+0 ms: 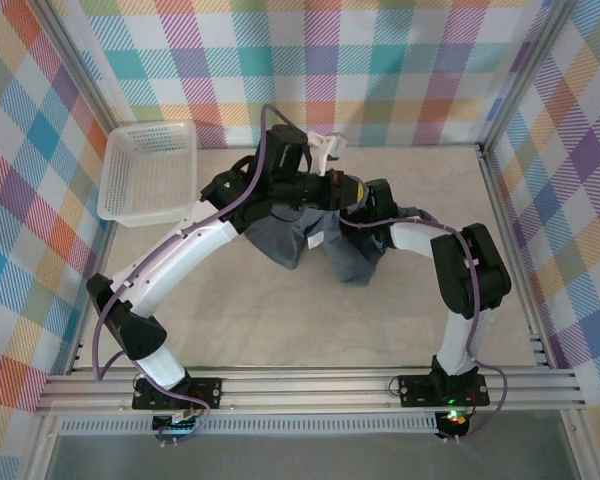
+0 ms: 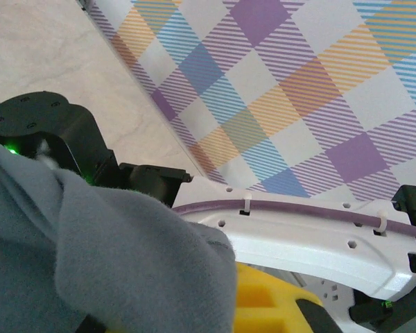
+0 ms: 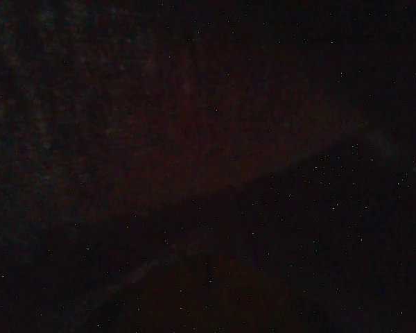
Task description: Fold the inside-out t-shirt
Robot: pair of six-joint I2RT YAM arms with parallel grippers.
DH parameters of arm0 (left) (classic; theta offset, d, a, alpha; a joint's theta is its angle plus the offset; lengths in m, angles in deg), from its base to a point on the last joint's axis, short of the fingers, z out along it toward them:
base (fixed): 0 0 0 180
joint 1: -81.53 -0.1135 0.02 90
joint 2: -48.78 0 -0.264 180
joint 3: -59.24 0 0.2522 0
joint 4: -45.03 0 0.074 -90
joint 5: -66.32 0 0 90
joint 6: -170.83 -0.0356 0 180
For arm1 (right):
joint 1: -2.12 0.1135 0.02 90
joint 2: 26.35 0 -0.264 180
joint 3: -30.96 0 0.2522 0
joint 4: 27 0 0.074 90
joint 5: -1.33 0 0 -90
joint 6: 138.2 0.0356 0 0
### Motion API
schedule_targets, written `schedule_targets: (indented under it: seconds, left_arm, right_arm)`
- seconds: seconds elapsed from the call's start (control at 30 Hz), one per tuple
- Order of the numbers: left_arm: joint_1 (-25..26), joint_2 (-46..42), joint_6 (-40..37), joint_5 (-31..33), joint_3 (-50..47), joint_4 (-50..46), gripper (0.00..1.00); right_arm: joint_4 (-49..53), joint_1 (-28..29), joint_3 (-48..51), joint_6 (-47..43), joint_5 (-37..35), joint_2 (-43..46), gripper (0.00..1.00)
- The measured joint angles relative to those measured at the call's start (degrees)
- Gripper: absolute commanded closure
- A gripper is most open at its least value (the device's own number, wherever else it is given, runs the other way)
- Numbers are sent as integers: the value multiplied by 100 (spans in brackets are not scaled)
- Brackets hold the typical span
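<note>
Hanging bunched from both arms over the far middle of the pale table, the dark slate-grey soft cloth t-shirt lies well apart from the white plastic mesh basket. The left gripper and right gripper are both closed. The left seems to pinch cloth; what the right holds I cannot tell.

Left wrist view: grey shirt cloth heaps at the near edge.

Right wrist view: near black, probably smothered in cloth.

I judge the shirt is being righted or spread. Next it needs drawing apart and laying flat.

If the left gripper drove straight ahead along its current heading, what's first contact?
Probably the right arm's white link, just past the t-shirt bunched in the wrist view's foreground; depth is unclear.
</note>
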Motion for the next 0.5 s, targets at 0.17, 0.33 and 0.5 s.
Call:
schedule_targets:
  seconds: [0.17,0.33,0.5]
  left_arm:
    - [22,382,101,-101,957,-103,100]
    - [304,640,94,-72,1895,-264,100]
    - [470,645,-9,46,2173,-590,100]
  right_arm:
    - [623,2,-1014,831,-455,-208,88]
    - [1246,-13,-1790,1113,-894,-984,74]
    - [2166,-9,-2074,1292,-1115,-1320,37]
